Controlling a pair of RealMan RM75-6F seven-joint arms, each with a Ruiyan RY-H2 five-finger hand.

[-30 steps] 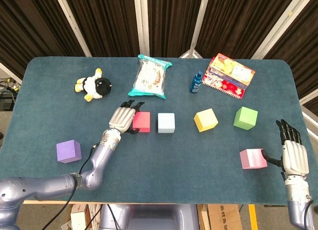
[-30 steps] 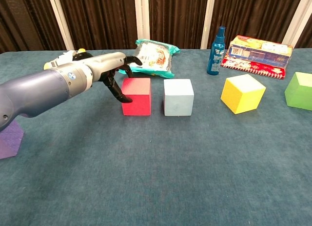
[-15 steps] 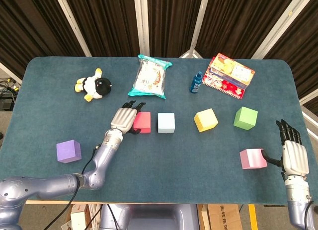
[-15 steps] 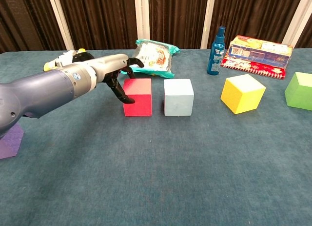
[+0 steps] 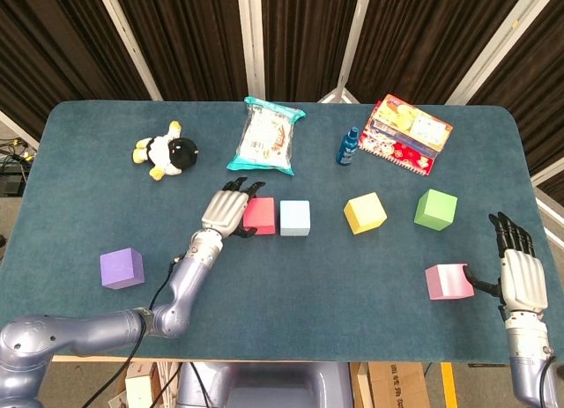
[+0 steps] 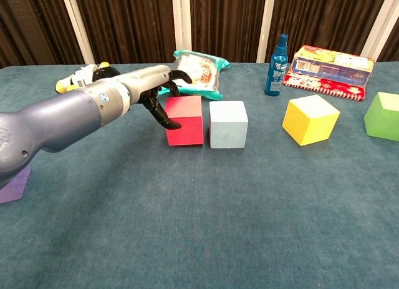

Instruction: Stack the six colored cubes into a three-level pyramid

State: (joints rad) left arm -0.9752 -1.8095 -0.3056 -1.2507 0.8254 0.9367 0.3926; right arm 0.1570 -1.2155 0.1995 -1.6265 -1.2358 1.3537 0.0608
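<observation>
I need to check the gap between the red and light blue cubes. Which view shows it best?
The chest view: it faces the red cube and light blue cube side-on, showing a thin seam. The head view looks down on them, smaller, with the left hand partly over the red cube.

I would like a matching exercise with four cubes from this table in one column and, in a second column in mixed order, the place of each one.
Things:
1. red cube
2. pink cube
3. purple cube
4. green cube

Places:
A. alone near the table's left front edge
B. next to the right hand
C. right of the yellow cube
D. between the left hand and the light blue cube

Right pairs: 1-D, 2-B, 3-A, 4-C
</observation>
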